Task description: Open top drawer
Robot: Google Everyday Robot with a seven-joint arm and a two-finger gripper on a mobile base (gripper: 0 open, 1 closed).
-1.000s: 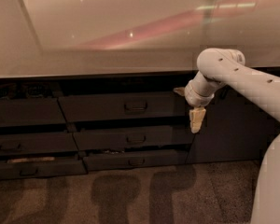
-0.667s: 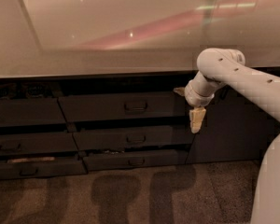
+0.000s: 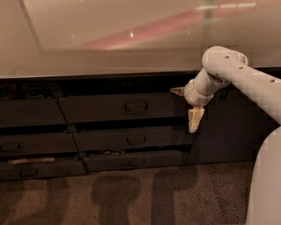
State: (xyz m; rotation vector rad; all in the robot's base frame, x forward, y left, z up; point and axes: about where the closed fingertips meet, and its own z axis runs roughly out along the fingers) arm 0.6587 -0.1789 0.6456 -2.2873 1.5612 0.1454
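Under the front edge of the pale countertop (image 3: 107, 55), the top drawer (image 3: 98, 109) sits as the widest dark grey front in the middle stack. Its long axis runs left to right, parallel to the counter edge, and its flat face points out toward the camera and the floor (image 3: 131, 196). A small dark loop handle (image 3: 136, 107) lies horizontally at the centre of that face. A dark gap shows between the top of the front and the underside of the counter; how far the drawer stands out cannot be told. Two narrower drawer fronts (image 3: 136, 138) lie below it, and more dark fronts (image 3: 23, 114) stand to its left. At the right end of the top drawer, the gripper (image 3: 191, 108) hangs from the white arm (image 3: 243, 76) with a pale tan tip pointing down, well apart from the handle. The gripper is open. Behind it is a tall dark cabinet door (image 3: 229, 130).
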